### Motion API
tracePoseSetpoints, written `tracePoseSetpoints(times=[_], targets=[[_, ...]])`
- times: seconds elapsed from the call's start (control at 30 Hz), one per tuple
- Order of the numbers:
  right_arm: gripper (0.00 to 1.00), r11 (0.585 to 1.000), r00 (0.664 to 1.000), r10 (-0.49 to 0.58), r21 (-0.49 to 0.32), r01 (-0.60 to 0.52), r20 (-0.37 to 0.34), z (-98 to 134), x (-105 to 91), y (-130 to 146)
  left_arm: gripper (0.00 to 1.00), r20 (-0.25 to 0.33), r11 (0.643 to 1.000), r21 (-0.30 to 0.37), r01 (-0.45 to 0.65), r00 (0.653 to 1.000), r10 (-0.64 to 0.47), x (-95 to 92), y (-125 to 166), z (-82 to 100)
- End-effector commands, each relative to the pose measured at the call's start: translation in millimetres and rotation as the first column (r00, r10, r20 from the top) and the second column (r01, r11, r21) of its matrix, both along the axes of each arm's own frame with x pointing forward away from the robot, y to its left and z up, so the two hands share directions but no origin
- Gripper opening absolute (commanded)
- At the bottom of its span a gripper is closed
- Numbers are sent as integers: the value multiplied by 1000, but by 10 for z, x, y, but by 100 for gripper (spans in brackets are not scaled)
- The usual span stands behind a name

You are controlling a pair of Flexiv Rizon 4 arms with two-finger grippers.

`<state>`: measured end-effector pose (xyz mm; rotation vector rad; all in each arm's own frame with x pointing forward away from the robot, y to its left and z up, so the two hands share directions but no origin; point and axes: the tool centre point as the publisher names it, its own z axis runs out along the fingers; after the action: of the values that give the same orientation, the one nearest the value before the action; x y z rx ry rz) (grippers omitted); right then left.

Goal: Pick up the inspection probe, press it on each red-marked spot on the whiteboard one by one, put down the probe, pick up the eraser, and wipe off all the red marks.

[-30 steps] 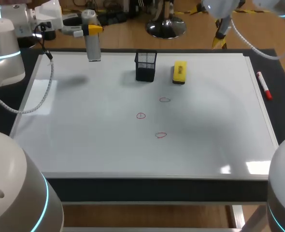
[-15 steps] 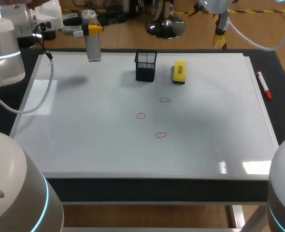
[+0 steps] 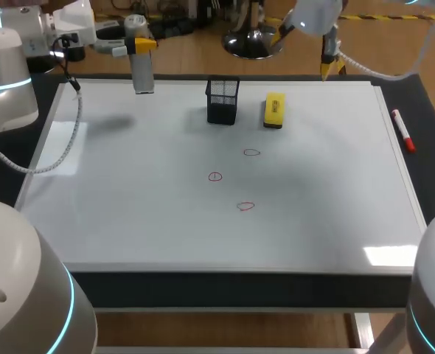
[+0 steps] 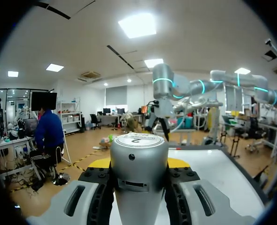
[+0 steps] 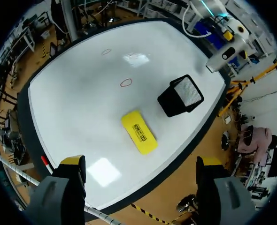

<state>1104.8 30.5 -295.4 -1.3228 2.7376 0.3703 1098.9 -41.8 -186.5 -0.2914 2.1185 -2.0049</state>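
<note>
Eraser (image 3: pixel 274 110) lies untouched while right arm (image 3: pixel 315 16) swings nearer.

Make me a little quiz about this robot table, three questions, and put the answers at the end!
1. How many red circle marks are drawn on the white whiteboard?
2. True or false: the yellow block eraser lies apart from the black mesh cup.
3. The left gripper is shut on: A) a banana B) the grey cylinder probe C) nothing.
Key: 1. three; 2. true; 3. B.
</note>
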Motion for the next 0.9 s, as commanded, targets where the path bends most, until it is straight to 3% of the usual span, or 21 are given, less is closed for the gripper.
tracePoseSetpoints(times=[0.03, 0.4, 0.63, 0.9], targets=[[100, 993, 994, 107, -44, -106, 13, -102, -57, 84, 0, 1, 1000, -1, 0, 1000, 0, -2, 1, 7], [100, 934, 940, 340, -126, -334, 32, -474, -244, 204, 0, 1, 1000, -1, 0, 1000, 0, -2, 1, 7], [100, 908, 914, 401, -160, -388, 61, -686, -294, 292, 0, 1, 1000, -1, 0, 1000, 0, -2, 1, 7], [100, 898, 908, 417, -178, -403, 49, -901, -277, 365, 0, 1, 1000, -1, 0, 1000, 0, -2, 1, 7]])
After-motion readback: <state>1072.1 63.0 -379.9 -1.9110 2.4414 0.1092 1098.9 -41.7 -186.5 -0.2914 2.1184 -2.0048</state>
